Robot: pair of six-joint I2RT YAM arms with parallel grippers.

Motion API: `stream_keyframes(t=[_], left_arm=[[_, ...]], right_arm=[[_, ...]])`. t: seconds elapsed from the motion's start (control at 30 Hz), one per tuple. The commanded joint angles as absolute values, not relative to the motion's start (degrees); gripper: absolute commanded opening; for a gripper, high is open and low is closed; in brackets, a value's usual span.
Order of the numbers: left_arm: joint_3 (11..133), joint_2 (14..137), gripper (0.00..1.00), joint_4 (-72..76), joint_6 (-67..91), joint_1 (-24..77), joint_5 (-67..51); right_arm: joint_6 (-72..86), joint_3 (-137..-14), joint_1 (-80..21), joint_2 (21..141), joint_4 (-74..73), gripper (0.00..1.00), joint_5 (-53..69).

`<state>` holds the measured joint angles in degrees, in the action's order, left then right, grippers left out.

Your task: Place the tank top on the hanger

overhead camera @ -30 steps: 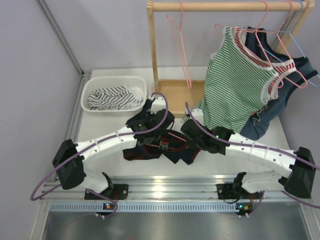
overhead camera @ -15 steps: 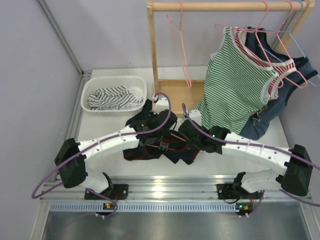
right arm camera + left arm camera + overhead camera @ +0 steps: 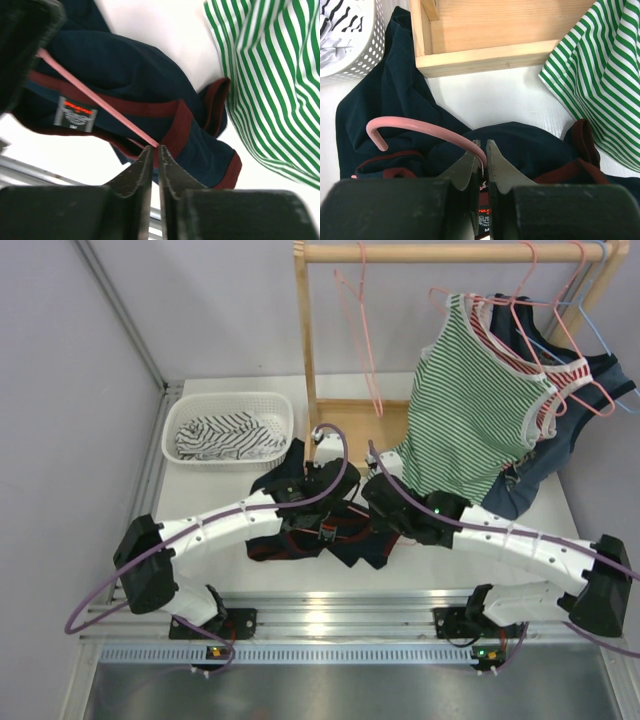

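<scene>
Pinching at both wrists. Left gripper point(image 3: 483, 150): jaws almost together, nipping the thin pink wire hanger point(image 3: 420, 124) just below its hook. The hook curls away toward the left of the left wrist frame and lies over dark cloth.

Right gripper point(image 3: 154, 151): jaws drawn to a slit, tips clamped on the same pink wire where it slants down from the upper left of the right wrist frame across a maroon band.

Dark navy tank top with maroon trim point(image 3: 300, 545): crumpled on the white table point(image 3: 485, 95), lower centre of the top frame, under both grippers and just in front of the pale wooden rack base point(image 3: 490, 30).

Green-and-white striped top point(image 3: 470, 410): hangs at upper right, hem near the right gripper.

White perforated plastic basket point(image 3: 228, 397): left of the rack base, with striped cloth inside.
</scene>
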<state>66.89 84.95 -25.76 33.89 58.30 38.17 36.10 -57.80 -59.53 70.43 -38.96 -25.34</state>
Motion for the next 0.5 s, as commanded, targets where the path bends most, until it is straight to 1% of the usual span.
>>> stream_keyframes(t=[0.0, 0.07, 0.1, 0.17, 0.2, 0.27, 0.3, 0.37, 0.4, 0.47], left_arm=[[69.7, 84.6, 0.00, -24.4, 33.5, 58.8, 38.2], [70.0, 84.5, 0.00, -24.9, 33.2, 58.8, 38.8], [70.0, 84.2, 0.00, -25.1, 33.0, 58.8, 38.9], [70.2, 83.8, 0.00, -25.7, 32.5, 58.8, 39.3], [70.3, 83.6, 0.00, -25.8, 32.3, 58.8, 39.1], [70.4, 82.8, 0.00, -26.1, 31.9, 58.8, 39.0], [70.3, 82.1, 0.00, -26.4, 31.8, 58.7, 39.0], [70.2, 81.7, 0.00, -26.6, 31.6, 58.8, 39.0], [70.2, 81.6, 0.00, -26.6, 31.6, 58.8, 38.9], [70.3, 80.9, 0.00, -27.0, 31.5, 58.8, 38.6]], right_arm=[[33.1, -57.8, -60.5, 65.3, -33.6, 0.13, -23.6], [32.2, -57.0, -60.4, 62.9, -31.5, 0.18, -22.9], [31.8, -56.2, -60.3, 62.2, -30.9, 0.24, -22.2], [30.3, -55.2, -60.2, 60.6, -28.9, 0.27, -21.2], [29.5, -53.9, -60.0, 60.0, -27.5, 0.31, -19.1], [26.8, -52.1, -59.3, 58.5, -24.4, 0.33, -16.0], [25.9, -49.7, -58.4, 56.7, -19.6, 0.36, -12.4], [23.9, -47.5, -56.5, 55.0, -14.7, 0.38, -7.5], [23.2, -45.5, -55.6, 53.8, -12.6, 0.38, -2.8], [20.9, -43.8, -52.9, 53.2, -7.1, 0.41, -0.3]])
